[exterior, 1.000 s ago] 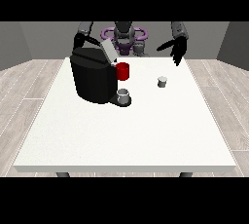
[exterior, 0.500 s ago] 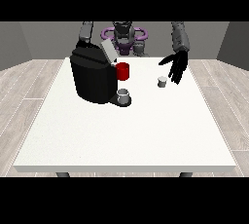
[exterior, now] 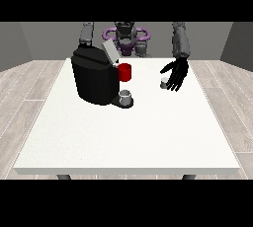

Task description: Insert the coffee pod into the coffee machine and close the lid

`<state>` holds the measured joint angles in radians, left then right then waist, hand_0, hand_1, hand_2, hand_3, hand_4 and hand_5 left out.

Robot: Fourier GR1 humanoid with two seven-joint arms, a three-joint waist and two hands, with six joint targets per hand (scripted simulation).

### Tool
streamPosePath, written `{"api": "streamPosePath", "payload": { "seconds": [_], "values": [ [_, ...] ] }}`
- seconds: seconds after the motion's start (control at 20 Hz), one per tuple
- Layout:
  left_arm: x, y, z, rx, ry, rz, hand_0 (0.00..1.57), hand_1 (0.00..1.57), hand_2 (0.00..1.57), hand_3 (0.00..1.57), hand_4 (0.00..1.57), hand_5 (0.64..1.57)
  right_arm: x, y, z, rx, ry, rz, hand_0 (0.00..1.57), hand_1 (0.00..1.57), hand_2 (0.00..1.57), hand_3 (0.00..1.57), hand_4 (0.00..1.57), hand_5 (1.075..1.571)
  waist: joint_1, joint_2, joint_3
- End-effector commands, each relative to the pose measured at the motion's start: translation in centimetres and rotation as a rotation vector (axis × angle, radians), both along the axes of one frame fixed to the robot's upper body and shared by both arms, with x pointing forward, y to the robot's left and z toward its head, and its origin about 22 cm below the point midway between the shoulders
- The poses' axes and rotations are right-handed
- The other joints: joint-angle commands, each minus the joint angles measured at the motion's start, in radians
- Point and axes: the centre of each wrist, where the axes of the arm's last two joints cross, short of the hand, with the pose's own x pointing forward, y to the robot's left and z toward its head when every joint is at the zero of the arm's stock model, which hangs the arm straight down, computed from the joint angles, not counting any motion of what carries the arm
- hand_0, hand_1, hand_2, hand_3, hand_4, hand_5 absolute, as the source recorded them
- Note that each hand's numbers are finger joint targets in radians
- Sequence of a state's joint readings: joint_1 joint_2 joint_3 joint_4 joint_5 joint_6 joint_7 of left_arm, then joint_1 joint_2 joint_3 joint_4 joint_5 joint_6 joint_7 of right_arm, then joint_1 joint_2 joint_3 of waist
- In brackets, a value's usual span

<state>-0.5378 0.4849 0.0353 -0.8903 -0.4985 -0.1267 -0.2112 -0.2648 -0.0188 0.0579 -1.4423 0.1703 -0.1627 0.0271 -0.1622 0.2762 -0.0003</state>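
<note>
The hand at the view's right (exterior: 176, 74) has dropped from a raised pose near the table's far edge to just above the worktop (exterior: 128, 137) — its fingers (exterior: 171, 84) now hang spread and pointing down, right beside the coffee pod (exterior: 163, 84). A second ago the pod stood well clear of them; now it sits just off the fingertips, on their coffee-machine side, upright on the worktop. Whether they touch it yet I cannot tell, but nothing is curled round it. My reading: the reach is nearly done and the grasp itself is what comes next.

The coffee machine (exterior: 96, 78) stands well apart from those fingers, towards the view's left, with its lid (exterior: 109, 52) tilted up — so the pod chamber looks open and, as far as can be seen, not yet loaded. A small grey cup (exterior: 126, 95) rests on the machine's drip base; its contents are not visible. A red part (exterior: 125, 72) shows on the machine's front above that cup. The other hand is hidden behind the machine.
</note>
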Motion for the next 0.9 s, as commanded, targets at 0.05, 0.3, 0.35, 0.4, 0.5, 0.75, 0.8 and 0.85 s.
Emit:
{"api": "streamPosePath", "payload": {
  "seconds": [0.05, 0.3, 0.35, 0.4, 0.5, 0.75, 0.8, 0.85],
  "values": [
    [0.9, -0.9, -0.5, 0.102, -0.056, 0.005, 0.84, 0.84, 0.92, 0.76, 0.30, 1.571, -0.1, -0.2, -0.6, -0.040, 0.021, 0.025, 0.00, 0.00, 0.00, 0.00, 0.00, 1.571, -0.021, 0.005, 0.0000],
    [1.6, -0.5, 1.0, 0.234, -0.083, -0.047, 0.94, 0.94, 1.04, 0.87, 0.43, 1.571, 0.7, -0.5, -1.3, 0.008, 0.005, 0.035, 0.00, 0.00, 0.00, 0.00, 0.00, 1.571, -0.006, 0.016, 0.0005],
    [1.0, -1.3, -1.8, 0.266, -0.072, -0.024, 0.92, 0.92, 1.02, 0.84, 0.41, 1.571, 0.2, 1.3, -0.1, 0.014, 0.006, 0.060, 0.00, 0.00, 0.00, 0.00, 0.00, 1.571, -0.037, 0.021, -0.0001],
    [1.0, 0.2, -0.4, 0.296, -0.056, -0.052, 0.82, 0.82, 0.96, 0.80, 0.37, 1.571, 0.3, -0.6, -1.7, -0.007, -0.009, 0.029, 0.00, 0.00, 0.00, 0.00, 0.00, 1.571, -0.012, 0.031, 0.0004],
    [1.8, -0.2, -0.2, 0.325, -0.033, -0.075, 0.83, 0.83, 1.00, 0.86, 0.34, 1.571, 1.0, 1.9, 0.4, -0.004, -0.019, 0.022, 0.00, 0.00, 0.00, 0.00, 0.00, 1.571, -0.019, 0.046, -0.0001],
    [1.3, -1.7, -2.8, 0.405, 0.138, -0.072, 0.75, 0.75, 0.94, 0.81, 0.37, 1.571, 0.3, 0.8, -1.5, 0.006, 0.086, 0.014, 0.00, 0.00, 0.00, 0.00, 0.00, 1.571, -0.031, -0.046, 0.0001],
    [0.8, -0.7, -3.7, 0.391, 0.122, -0.057, 0.79, 0.79, 0.96, 0.85, 0.39, 1.571, -0.4, 0.8, -1.6, 0.000, 0.072, 0.020, 0.00, 0.00, 0.00, 0.00, 0.00, 1.571, -0.038, -0.036, -0.0002],
    [2.0, -1.4, -1.5, 0.427, 0.101, -0.085, 0.73, 0.73, 0.96, 0.85, 0.39, 1.571, -0.1, -0.4, -3.4, 0.015, 0.069, 0.011, 0.00, 0.00, 0.00, 0.00, 0.00, 1.571, -0.020, -0.027, 0.0004]
  ]
}}
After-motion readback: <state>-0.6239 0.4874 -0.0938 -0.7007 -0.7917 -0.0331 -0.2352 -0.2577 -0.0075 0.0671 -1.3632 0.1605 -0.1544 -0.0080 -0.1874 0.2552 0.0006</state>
